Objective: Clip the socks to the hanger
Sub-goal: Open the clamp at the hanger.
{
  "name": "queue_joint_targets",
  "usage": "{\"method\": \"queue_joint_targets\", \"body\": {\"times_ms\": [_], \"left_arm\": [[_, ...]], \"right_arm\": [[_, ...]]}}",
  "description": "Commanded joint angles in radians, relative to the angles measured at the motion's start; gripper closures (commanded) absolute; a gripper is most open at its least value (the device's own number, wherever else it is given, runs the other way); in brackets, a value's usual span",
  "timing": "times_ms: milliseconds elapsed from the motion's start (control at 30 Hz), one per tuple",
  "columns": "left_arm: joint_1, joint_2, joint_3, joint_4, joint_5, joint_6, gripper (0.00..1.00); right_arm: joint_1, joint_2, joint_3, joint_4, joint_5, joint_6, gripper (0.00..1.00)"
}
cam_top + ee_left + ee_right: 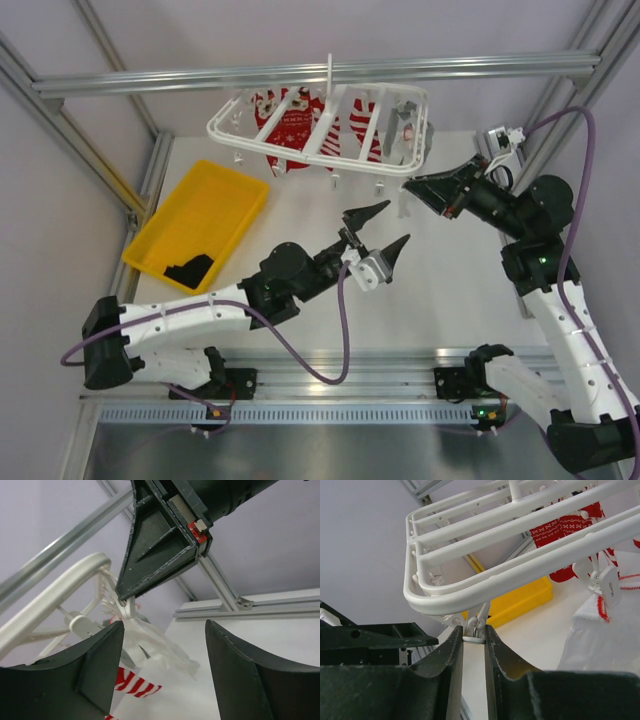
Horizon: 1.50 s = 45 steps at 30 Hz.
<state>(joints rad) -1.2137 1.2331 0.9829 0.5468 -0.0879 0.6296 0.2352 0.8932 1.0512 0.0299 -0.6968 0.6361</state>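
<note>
1. The hanger (325, 125) hangs from the overhead bar at the far side of the counter (440, 290), with red-and-white socks (285, 125) and a grey-white garment (405, 125) clipped under it.
2. The black socks (190, 270) lie as a dark heap in the near corner of the yellow tray (205, 215), at the left of the counter and well apart from both arms. How many are in the heap cannot be told.
3. The right end effector (412, 185) is raised to the hanger's near right corner. Its fingers are pressed together on a small white clip (474, 630) dangling just under the rounded rim.
4. The left end effector (393, 223) hovers above the middle of the counter, just beside and below the right one. Its fingers are spread wide and hold nothing.
5. In the left wrist view, the right end effector's tip sits above the gap between the left fingers, touching the clip at the hanger's edge.
</note>
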Motion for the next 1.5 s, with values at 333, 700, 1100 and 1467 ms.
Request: {"method": "queue_joint_targets", "body": {"times_ms": [333, 700, 1100, 1467], "left_arm": [[-0.006, 0.078, 0.026, 0.312, -0.107, 0.240, 0.40], [0.023, 0.101, 0.105, 0.199, -0.182, 0.064, 0.43], [0.115, 0.023, 0.166, -0.065, -0.021, -0.401, 0.64], [0.146, 0.014, 0.178, -0.105, 0.083, -0.499, 0.63]], "right_arm": [[0.015, -0.026, 0.033, -0.002, -0.024, 0.033, 1.00], [0.015, -0.023, -0.010, 0.165, -0.170, -0.036, 1.00], [0.015, 0.059, 0.041, 0.327, -0.293, -0.065, 1.00], [0.015, 0.093, 0.038, 0.364, -0.362, -0.055, 1.00]]}}
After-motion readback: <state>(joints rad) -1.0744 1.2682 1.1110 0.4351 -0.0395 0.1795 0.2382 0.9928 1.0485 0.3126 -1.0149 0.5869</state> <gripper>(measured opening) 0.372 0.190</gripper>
